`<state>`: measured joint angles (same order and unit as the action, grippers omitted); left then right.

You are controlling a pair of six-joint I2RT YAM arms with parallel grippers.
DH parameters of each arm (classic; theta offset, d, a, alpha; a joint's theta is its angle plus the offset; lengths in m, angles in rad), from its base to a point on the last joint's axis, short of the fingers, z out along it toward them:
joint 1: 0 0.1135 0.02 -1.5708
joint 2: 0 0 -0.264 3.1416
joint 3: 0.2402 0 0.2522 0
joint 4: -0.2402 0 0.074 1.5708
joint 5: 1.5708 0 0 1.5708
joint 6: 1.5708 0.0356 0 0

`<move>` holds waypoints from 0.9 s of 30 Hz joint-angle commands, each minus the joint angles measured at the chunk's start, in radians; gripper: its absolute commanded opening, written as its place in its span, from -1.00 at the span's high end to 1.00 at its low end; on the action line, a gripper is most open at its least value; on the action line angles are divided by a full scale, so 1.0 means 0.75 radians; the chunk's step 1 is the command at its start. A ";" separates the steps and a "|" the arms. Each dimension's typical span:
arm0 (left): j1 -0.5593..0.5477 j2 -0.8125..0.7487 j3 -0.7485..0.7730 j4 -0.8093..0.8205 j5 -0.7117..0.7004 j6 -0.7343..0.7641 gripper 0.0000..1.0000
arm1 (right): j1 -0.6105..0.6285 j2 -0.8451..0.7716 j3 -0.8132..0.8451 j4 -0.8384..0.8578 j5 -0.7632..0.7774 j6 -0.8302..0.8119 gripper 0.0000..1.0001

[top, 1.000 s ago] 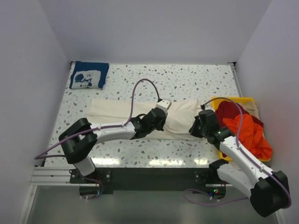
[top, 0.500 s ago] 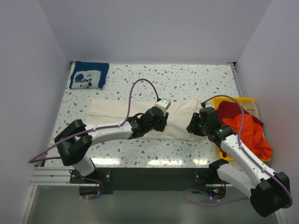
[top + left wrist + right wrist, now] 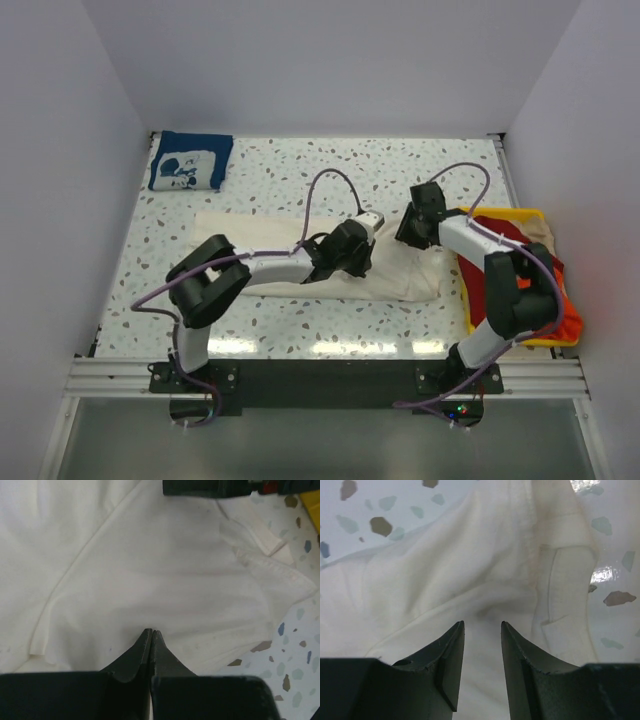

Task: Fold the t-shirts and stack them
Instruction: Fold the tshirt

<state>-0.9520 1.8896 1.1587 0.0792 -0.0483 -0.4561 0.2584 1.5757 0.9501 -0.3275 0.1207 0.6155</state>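
Yellow bin point(image 3: 520, 211) blocks passage right of the cream t-shirt point(image 3: 240, 235).

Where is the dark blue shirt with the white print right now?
In the top view, the navy t-shirt lies folded in the far left corner of the table, apart from the cream t-shirt spread mid-table.

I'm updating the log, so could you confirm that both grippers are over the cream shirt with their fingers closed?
Not quite: only the left gripper is closed. The right wrist view shows the right gripper open, its jaws clearly apart. Both are indeed over the cream shirt.
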 commanded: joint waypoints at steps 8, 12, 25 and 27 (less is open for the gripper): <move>-0.007 0.094 -0.093 0.144 0.132 -0.032 1.00 | -0.075 0.304 0.153 0.093 0.054 -0.005 0.23; 0.005 -0.009 -0.070 0.122 0.126 -0.024 0.76 | -0.085 0.394 0.273 0.048 0.066 -0.025 0.22; 0.265 -0.499 -0.213 -0.165 -0.181 -0.118 0.18 | -0.101 0.907 1.042 -0.275 0.027 -0.176 0.18; 0.306 -0.550 -0.281 -0.161 -0.216 -0.124 0.22 | -0.099 0.955 1.206 -0.348 0.021 -0.201 0.16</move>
<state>-0.7532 1.5154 1.0328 0.0364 -0.0982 -0.5156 0.1936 2.2383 1.7390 -0.4599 0.1364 0.5266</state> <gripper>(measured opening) 0.400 0.415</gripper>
